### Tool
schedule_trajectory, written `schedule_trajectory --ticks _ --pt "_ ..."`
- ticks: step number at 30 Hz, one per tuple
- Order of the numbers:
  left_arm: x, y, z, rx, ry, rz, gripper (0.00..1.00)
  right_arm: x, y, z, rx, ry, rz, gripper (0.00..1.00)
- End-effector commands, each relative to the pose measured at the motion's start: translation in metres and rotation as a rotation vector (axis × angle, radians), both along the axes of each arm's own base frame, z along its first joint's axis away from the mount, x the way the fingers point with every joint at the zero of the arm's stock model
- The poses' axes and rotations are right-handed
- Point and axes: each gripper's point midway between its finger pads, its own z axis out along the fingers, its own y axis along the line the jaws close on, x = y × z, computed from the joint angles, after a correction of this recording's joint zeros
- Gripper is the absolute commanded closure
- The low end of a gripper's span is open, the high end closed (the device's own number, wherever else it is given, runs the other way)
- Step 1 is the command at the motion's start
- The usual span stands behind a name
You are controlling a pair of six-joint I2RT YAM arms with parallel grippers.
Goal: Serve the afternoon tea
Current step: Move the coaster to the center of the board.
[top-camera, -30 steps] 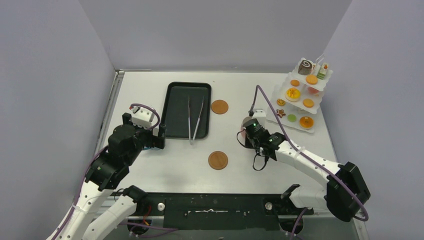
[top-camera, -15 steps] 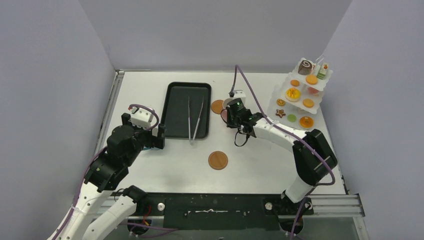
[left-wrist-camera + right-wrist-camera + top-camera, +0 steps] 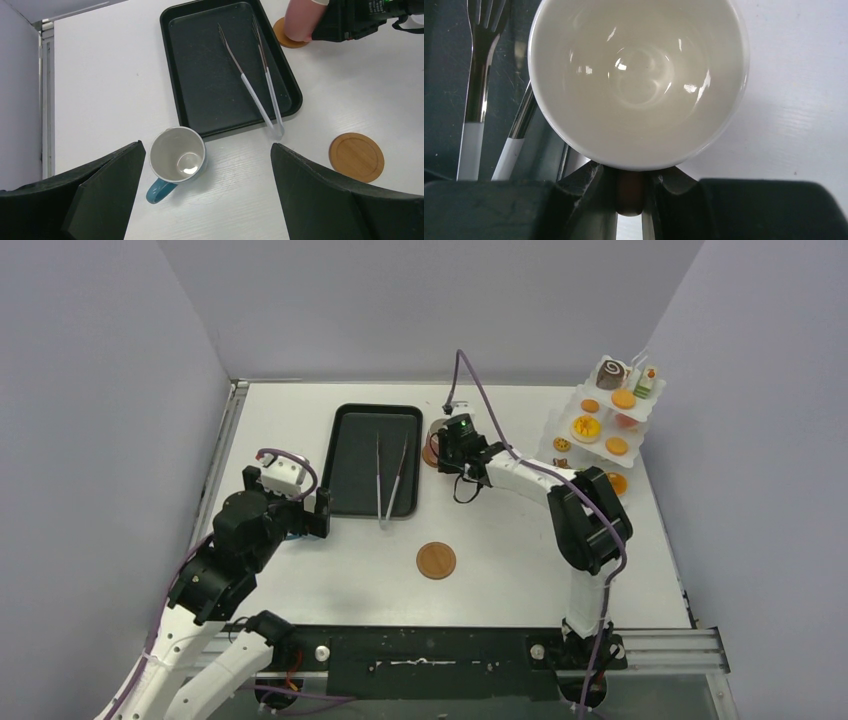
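My right gripper [image 3: 447, 447] is shut on the handle of the pink cup [image 3: 301, 20], whose white inside fills the right wrist view [image 3: 639, 75]. The cup is upright over the far wooden coaster [image 3: 286, 41], beside the tray; I cannot tell whether it touches. My left gripper [image 3: 206, 148] is wide open above the blue cup [image 3: 177, 160], which stands upright on the table with its handle toward the near left. The toy pastries sit on a white tiered stand [image 3: 603, 430] at the far right.
A black tray [image 3: 372, 455] holds two long metal forks [image 3: 392, 475] in the middle left. A second wooden coaster [image 3: 436, 561] lies on the table near the front centre. Walls close in the table on the left, back and right.
My right arm has swung left and away, carrying the pink cup from the table's right middle to the far coaster by the tray. The left arm has not moved.
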Motion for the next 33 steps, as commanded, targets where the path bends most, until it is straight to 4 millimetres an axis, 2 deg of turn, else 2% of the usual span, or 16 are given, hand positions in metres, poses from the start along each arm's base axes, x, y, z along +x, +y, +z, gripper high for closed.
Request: schedule_trajectory --ticks 1,6,13,22,33 --pt "0.004 -0.005 0.016 -0.038 -0.056 -0.009 0.03 0.043 0.021 0.049 0.133 -0.157 0.009 1.0" --pt "0.003 -0.004 0.017 -0.038 -0.062 -0.006 0.03 0.044 0.023 0.029 0.162 -0.099 0.013 1.0" --pt "0.003 -0.002 0.018 -0.036 -0.065 -0.003 0.03 0.039 0.005 0.011 0.133 -0.034 -0.055 1.0" --pt "0.002 -0.002 0.018 -0.038 -0.066 -0.003 0.03 0.027 -0.027 0.002 0.011 0.009 -0.149 1.0" --pt "0.001 -0.003 0.02 -0.045 -0.072 -0.011 0.03 0.021 -0.056 0.011 -0.063 -0.002 -0.19 1.0"
